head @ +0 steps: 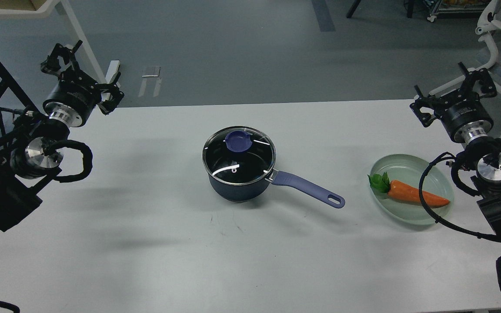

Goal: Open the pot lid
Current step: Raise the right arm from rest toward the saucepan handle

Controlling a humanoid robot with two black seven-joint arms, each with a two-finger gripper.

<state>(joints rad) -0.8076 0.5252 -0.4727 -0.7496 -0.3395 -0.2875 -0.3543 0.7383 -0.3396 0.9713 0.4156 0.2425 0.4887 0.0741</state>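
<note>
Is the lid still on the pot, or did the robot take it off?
On. The lid sits flat on the pot, its steel rim matching the pot's edge all around.

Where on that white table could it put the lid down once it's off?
The widest bare patch is the table left of the pot, toward the left gripper. The front strip, nearer the robot, is bare too. The right is tighter: the pot's handle points toward the plate holding the carrot, with a narrower gap between. The lid sits on the pot.
</note>
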